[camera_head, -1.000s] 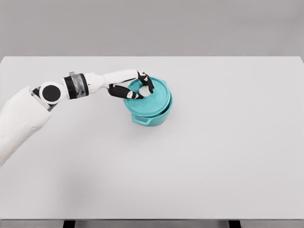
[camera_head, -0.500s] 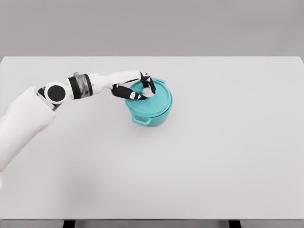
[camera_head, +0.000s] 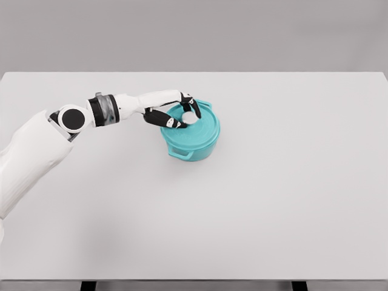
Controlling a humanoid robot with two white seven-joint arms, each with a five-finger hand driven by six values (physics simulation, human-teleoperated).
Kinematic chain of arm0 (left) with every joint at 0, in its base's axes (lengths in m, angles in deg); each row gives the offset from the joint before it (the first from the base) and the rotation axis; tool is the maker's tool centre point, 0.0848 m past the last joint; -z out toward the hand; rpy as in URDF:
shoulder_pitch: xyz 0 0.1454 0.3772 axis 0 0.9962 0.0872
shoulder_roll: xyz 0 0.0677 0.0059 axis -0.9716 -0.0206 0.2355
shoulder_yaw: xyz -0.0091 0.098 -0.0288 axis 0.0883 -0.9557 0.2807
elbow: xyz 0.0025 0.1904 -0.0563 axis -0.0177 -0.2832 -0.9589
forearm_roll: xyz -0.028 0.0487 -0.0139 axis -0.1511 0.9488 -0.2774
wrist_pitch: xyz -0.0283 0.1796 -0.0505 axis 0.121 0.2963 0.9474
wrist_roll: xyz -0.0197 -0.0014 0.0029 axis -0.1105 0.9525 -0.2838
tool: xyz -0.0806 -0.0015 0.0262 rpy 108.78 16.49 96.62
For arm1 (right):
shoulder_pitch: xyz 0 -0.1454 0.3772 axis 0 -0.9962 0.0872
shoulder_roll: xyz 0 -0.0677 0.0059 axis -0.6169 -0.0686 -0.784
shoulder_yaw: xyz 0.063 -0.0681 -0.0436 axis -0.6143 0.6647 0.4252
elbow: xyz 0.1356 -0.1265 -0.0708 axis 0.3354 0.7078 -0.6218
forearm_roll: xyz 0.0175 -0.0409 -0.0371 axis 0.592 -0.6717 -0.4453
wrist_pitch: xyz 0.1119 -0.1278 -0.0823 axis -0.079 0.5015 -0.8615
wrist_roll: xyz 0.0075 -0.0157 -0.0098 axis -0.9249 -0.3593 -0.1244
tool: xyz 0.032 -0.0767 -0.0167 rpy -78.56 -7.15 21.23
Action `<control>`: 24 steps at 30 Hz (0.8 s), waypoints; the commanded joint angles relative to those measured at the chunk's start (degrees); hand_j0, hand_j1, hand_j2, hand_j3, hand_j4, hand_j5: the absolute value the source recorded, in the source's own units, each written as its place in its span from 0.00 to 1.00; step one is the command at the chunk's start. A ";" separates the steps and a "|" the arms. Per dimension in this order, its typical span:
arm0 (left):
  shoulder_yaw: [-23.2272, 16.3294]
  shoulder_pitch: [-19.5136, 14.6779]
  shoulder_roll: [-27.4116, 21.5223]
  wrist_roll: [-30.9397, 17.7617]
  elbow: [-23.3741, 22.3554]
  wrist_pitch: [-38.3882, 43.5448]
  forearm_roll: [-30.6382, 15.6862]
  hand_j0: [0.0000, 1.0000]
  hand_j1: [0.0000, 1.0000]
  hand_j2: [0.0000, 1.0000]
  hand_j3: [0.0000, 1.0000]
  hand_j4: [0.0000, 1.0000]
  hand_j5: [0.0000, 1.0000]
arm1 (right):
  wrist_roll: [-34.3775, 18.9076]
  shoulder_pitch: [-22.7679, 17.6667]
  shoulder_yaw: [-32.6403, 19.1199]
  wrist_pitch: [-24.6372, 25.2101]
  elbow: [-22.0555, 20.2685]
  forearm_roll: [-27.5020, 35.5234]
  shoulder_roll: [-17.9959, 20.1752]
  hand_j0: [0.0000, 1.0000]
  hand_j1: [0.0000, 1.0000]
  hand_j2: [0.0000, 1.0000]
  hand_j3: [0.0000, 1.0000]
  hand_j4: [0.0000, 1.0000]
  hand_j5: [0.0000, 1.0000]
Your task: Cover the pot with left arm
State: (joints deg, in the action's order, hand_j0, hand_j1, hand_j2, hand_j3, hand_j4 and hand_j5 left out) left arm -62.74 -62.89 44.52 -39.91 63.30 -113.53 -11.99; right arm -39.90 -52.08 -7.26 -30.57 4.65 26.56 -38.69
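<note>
A teal pot (camera_head: 193, 147) stands on the white table (camera_head: 273, 182), a little left of the middle. Its teal lid (camera_head: 199, 125) lies on top of it, with a pale knob in the centre. My left hand (camera_head: 183, 115) reaches in from the left and hovers over the lid's left part. Its dark fingers (camera_head: 168, 120) are curled around the knob. The lid looks level on the pot's rim. A small handle (camera_head: 181, 155) juts from the pot's front left side.
The table's far edge (camera_head: 194, 73) runs behind the pot. My left forearm (camera_head: 121, 104) stretches across the table's left part.
The left arm has shifted slightly right and the lid has settled lower onto the pot. Since half a second ago, almost nothing has moved.
</note>
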 commanded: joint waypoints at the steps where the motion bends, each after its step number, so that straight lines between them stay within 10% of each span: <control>1: 0.06 0.00 -0.01 0.03 0.00 0.06 -0.35 0.74 0.74 0.74 0.74 0.74 0.74 | -0.02 0.00 -0.01 -0.03 0.00 -0.03 0.00 1.00 1.00 1.00 1.00 1.00 1.00; 24: 0.32 -0.44 0.08 -0.06 0.09 0.06 -1.23 0.74 0.74 0.74 0.74 0.74 0.74 | -0.02 0.00 -0.01 -0.03 0.00 -0.03 0.00 1.00 1.00 1.00 1.00 1.00 1.00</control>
State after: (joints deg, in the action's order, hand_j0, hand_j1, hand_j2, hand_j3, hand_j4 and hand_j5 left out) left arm -62.49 -63.33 44.59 -39.95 63.33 -113.57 -12.72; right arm -39.90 -52.08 -7.26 -30.58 4.66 26.56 -38.69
